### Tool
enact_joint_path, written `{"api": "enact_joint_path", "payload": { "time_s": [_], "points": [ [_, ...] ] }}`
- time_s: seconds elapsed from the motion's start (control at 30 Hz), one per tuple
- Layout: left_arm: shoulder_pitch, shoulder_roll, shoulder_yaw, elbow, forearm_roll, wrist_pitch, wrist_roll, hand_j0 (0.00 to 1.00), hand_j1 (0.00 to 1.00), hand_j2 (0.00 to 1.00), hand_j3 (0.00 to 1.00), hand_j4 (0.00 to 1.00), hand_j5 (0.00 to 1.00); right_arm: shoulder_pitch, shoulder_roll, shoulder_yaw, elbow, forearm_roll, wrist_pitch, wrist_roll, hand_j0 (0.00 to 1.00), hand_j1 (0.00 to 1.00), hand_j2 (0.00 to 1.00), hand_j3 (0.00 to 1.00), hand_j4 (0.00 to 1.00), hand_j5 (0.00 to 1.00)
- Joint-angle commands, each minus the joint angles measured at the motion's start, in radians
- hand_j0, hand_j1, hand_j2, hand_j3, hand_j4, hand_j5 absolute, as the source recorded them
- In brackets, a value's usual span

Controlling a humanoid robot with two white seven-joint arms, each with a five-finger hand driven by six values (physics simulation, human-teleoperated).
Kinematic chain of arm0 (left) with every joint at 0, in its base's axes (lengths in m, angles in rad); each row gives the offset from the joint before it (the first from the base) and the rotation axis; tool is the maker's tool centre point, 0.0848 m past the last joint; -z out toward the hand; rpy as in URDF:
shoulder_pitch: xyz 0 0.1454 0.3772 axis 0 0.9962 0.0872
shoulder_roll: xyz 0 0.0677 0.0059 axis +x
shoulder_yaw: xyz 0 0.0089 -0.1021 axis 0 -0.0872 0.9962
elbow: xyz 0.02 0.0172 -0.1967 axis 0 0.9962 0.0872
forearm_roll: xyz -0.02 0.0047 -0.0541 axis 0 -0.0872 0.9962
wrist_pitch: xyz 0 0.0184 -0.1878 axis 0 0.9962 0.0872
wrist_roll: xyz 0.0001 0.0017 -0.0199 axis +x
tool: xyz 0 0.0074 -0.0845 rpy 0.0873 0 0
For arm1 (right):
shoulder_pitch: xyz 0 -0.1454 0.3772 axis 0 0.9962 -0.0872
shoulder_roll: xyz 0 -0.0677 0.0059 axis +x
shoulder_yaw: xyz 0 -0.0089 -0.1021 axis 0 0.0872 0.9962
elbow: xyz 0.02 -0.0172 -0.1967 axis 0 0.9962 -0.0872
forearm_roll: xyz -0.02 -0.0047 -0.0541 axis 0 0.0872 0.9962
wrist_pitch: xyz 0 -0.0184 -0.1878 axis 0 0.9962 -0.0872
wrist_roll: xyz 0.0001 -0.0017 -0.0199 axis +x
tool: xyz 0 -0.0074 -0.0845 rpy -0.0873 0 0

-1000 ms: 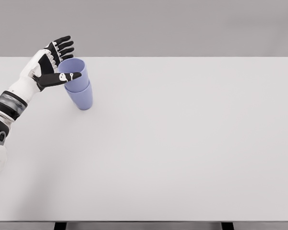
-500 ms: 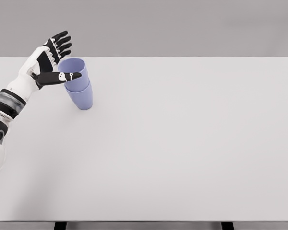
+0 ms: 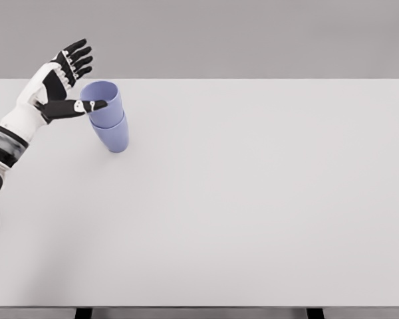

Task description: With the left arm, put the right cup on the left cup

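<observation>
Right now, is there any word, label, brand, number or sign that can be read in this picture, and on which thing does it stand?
None can be read.
Upper cup and lower cup: plain lilac, no print.
Table: plain white, no marking.
Left hand: small white marks on the black thumb, too small to read as text.

A wide pale worktop (image 3: 253,212) fills the view. Two lilac cups (image 3: 108,123), one nested in the other, stand near its far left corner.
</observation>
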Motion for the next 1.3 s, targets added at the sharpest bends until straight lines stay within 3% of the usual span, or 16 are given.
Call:
{"api": "enact_joint_path", "payload": {
  "time_s": [0.0,0.13,0.47,0.77,1.27],
  "points": [
    [0.000,0.004,0.023,-0.021,0.006,0.000,-0.001,1.00,1.00,1.00,1.00,1.00,1.00,0.000,0.000,0.000,0.000,-0.001,0.000,0.000,1.00,1.00,1.00,1.00,1.00,1.00],
    [0.023,0.021,0.048,-0.046,0.007,-0.002,-0.001,1.00,1.00,1.00,1.00,1.00,1.00,0.000,0.000,0.000,0.000,-0.001,0.000,0.000,1.00,1.00,1.00,1.00,1.00,1.00],
    [0.146,0.024,0.195,-0.127,0.004,-0.011,-0.002,1.00,1.00,1.00,1.00,1.00,1.00,0.000,0.000,0.000,0.000,-0.001,0.000,0.000,1.00,1.00,1.00,1.00,1.00,1.00],
    [0.248,0.024,0.212,-0.142,-0.045,-0.014,0.004,1.00,1.00,1.00,1.00,1.00,1.00,0.000,0.000,0.000,0.000,0.001,0.000,0.000,1.00,1.00,1.00,1.00,1.00,1.00],
    [0.252,0.024,0.229,-0.142,-0.046,-0.014,0.004,1.00,1.00,1.00,1.00,1.00,1.00,0.000,0.000,0.000,0.000,-0.001,0.000,0.000,1.00,1.00,1.00,1.00,1.00,1.00]
  ]
}}
